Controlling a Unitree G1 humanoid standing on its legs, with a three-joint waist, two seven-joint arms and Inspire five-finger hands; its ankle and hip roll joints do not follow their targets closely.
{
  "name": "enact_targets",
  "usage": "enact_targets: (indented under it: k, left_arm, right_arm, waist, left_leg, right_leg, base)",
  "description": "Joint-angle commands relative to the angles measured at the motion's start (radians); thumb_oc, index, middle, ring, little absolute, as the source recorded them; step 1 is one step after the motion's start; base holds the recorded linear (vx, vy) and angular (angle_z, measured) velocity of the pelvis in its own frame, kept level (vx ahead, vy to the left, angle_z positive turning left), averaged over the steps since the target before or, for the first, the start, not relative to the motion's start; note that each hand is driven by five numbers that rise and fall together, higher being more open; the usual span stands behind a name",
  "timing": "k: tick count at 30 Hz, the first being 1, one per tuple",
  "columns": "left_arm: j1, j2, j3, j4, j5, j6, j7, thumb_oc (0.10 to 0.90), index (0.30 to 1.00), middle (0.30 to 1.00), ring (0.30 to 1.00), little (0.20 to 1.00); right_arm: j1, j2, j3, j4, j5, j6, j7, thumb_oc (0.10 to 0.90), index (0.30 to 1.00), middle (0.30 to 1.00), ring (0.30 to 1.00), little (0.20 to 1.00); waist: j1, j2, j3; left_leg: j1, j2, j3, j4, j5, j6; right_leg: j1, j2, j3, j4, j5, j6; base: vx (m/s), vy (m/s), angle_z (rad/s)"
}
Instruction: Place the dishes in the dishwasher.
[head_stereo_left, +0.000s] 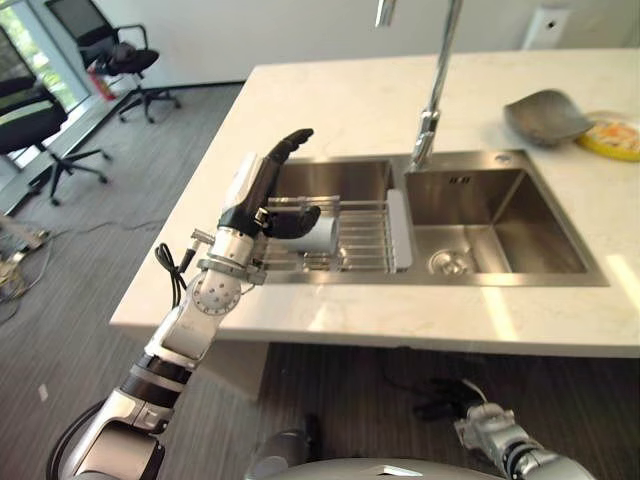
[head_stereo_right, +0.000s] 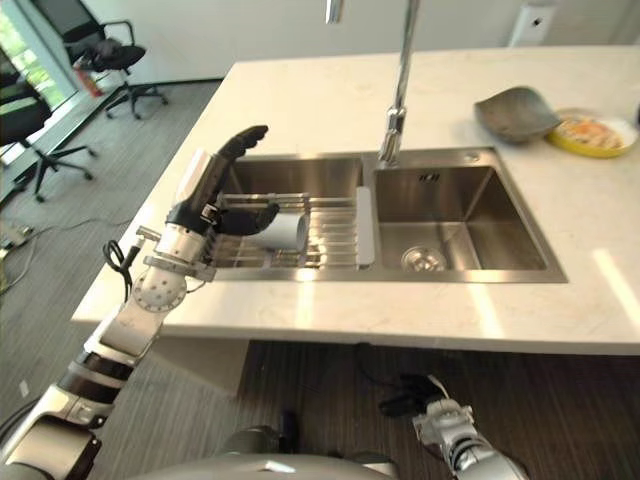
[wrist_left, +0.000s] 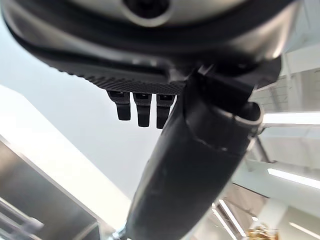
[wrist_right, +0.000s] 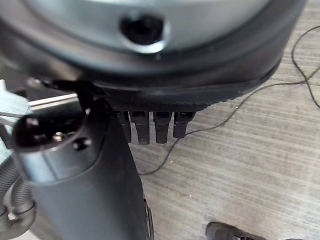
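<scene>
Left robot hand is hovering over the near-left edge of the sink, fingers stretched out straight, holding nothing. A cup is lying on its side on the wire rack in the left basin. A grey bowl and a yellow plate are sitting far right on the worktop. Right robot hand is hanging low near the floor, fingers relaxed.

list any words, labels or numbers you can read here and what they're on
None can be read.
Sink: a small dark mark on the right basin's back wall, too small to read.
Yellow plate: a pattern, no legible text.
White cup on the rack: no print showing.
</scene>
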Motion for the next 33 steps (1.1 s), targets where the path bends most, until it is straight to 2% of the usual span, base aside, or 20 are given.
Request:
enact_targets:
  k: [1,5,8,21,24,25,29,33]
  left_arm:
    - [-0.074,0.031,0.062,-0.081,-0.021,-0.067,-0.001,0.800,0.900,0.900,0.900,0.900]
    - [-0.007,0.053,0.093,-0.086,-0.048,-0.069,-0.028,0.800,0.900,0.900,0.900,0.900]
    - [0.033,0.111,0.118,-0.103,-0.034,-0.072,-0.040,0.800,0.900,0.900,0.900,0.900]
    - [0.041,0.166,0.112,-0.116,0.003,-0.065,-0.061,0.800,0.900,0.900,0.900,0.900]
    - [0.049,0.183,0.098,-0.144,0.087,-0.062,-0.059,0.800,0.900,0.900,0.900,0.900]
    - [0.041,0.231,0.069,-0.172,0.179,-0.067,-0.076,0.800,0.900,0.900,0.900,0.900]
    - [0.041,0.242,0.030,-0.175,0.216,-0.064,-0.090,0.800,0.900,0.900,0.900,0.900]
    - [0.023,0.293,-0.017,-0.195,0.387,-0.055,-0.066,0.800,0.900,0.900,0.900,0.900]
  right_arm:
    - [0.024,-0.003,-0.014,0.028,0.004,-0.012,0.020,0.800,0.900,0.900,0.900,0.900]
    - [0.058,0.011,-0.023,0.049,-0.009,-0.004,0.032,0.800,0.900,0.900,0.900,0.900]
    - [0.075,0.012,-0.037,0.049,-0.003,-0.007,0.042,0.800,0.900,0.900,0.900,0.900]
    - [0.043,0.015,-0.022,-0.004,0.005,-0.019,0.040,0.800,0.900,0.900,0.900,0.900]
    - [0.039,0.015,-0.030,-0.014,0.013,-0.025,0.034,0.800,0.900,0.900,0.900,0.900]
    - [0.044,0.020,-0.027,-0.015,0.009,-0.028,0.031,0.800,0.900,0.900,0.900,0.900]
    - [0.052,0.025,-0.025,-0.010,0.003,-0.028,0.028,0.800,0.900,0.900,0.900,0.900]
    - [0.061,0.031,-0.022,-0.007,-0.007,-0.032,0.021,0.800,0.900,0.900,0.900,0.900]
  waist:
    - [0.010,0.038,-0.058]
    - [0.011,0.042,-0.072]
    - [0.015,0.042,-0.076]
    - [0.024,0.035,-0.084]
    - [0.026,0.036,-0.082]
    - [0.024,0.040,-0.082]
    - [0.019,0.043,-0.081]
    - [0.012,0.048,-0.080]
  left_leg:
    - [0.212,0.039,-0.022,-0.158,-0.082,-0.052]
    - [0.237,0.041,-0.023,-0.213,-0.077,-0.047]
    - [0.237,0.045,-0.024,-0.229,-0.075,-0.047]
    - [0.231,0.048,-0.029,-0.229,-0.087,-0.046]
    - [0.230,0.047,-0.029,-0.229,-0.090,-0.046]
    - [0.230,0.046,-0.030,-0.229,-0.093,-0.045]
    - [0.231,0.046,-0.029,-0.229,-0.094,-0.046]
    - [0.234,0.045,-0.027,-0.229,-0.099,-0.045]
  right_leg:
    - [-0.132,-0.105,-0.029,0.030,0.052,0.184]
    - [-0.134,-0.100,-0.035,0.023,0.048,0.189]
    - [-0.137,-0.099,-0.045,0.022,0.046,0.192]
    - [-0.140,-0.103,-0.057,0.015,0.044,0.202]
    - [-0.141,-0.104,-0.059,0.015,0.043,0.203]
    - [-0.139,-0.105,-0.059,0.016,0.041,0.205]
    - [-0.137,-0.108,-0.062,0.016,0.038,0.206]
    - [-0.138,-0.107,-0.059,0.016,0.037,0.208]
  base:
    - [0.11,-0.002,0.11]
    - [0.04,0.003,0.10]
    - [0.02,0.000,0.05]
    - [0.01,0.002,0.03]
    - [0.00,0.000,0.00]
    - [0.00,0.000,0.00]
    - [0.00,0.001,0.02]
    - [0.00,0.000,0.00]
